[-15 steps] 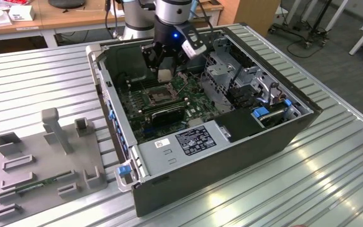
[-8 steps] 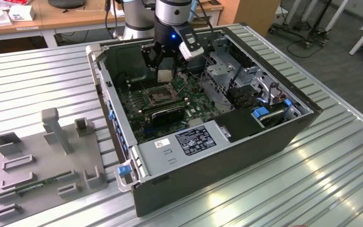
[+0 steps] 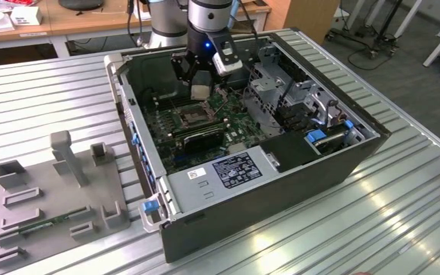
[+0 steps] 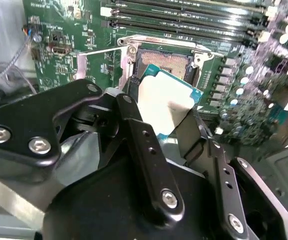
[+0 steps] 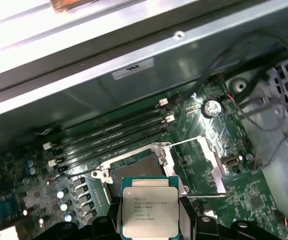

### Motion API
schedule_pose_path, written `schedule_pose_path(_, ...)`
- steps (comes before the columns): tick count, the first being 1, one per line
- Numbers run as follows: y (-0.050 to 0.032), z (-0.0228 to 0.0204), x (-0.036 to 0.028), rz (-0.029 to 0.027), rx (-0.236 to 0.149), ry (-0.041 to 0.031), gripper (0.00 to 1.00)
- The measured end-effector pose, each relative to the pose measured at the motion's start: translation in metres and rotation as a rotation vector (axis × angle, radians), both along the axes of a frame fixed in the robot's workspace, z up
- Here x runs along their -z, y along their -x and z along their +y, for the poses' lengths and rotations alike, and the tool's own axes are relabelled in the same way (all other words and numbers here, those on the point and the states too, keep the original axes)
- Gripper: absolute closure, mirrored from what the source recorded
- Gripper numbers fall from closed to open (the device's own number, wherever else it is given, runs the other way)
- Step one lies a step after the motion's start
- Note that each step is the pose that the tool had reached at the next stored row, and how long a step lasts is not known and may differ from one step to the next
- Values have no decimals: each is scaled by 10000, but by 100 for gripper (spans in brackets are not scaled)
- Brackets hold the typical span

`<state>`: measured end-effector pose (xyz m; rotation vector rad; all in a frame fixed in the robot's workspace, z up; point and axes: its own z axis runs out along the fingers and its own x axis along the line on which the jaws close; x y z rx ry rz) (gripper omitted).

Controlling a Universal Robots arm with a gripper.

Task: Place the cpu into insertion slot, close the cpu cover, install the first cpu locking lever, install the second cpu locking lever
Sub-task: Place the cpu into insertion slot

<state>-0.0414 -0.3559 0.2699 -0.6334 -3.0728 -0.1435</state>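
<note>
My gripper (image 3: pixel 201 91) hangs inside the open computer case, shut on the cpu (image 3: pixel 202 90). In both wrist views the cpu (image 4: pixel 164 105) (image 5: pixel 149 207) is a flat square chip with a silvery top, pinched at two opposite edges by the black fingers (image 4: pixel 134 130). It is held above the green motherboard, just off the insertion slot (image 4: pixel 164 61) (image 5: pixel 134 169), which lies uncovered and dark with a metal rim. The cpu cover (image 5: pixel 209 167) (image 4: pixel 91 65) is swung open and lies beside the slot. Thin wire levers (image 5: pixel 183 143) stand out along its edges.
Long black memory slots (image 5: pixel 109 135) run beside the socket, close to the case wall (image 5: pixel 134 55). A metal drive cage and cables (image 3: pixel 281 97) fill the case on the exterior view's right. A grey fixture plate (image 3: pixel 52 195) sits on the slatted table at the left.
</note>
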Motion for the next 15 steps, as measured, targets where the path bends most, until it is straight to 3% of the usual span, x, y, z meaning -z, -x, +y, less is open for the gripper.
schedule_pose_path(15,0,0,39,0,2723,0,46)
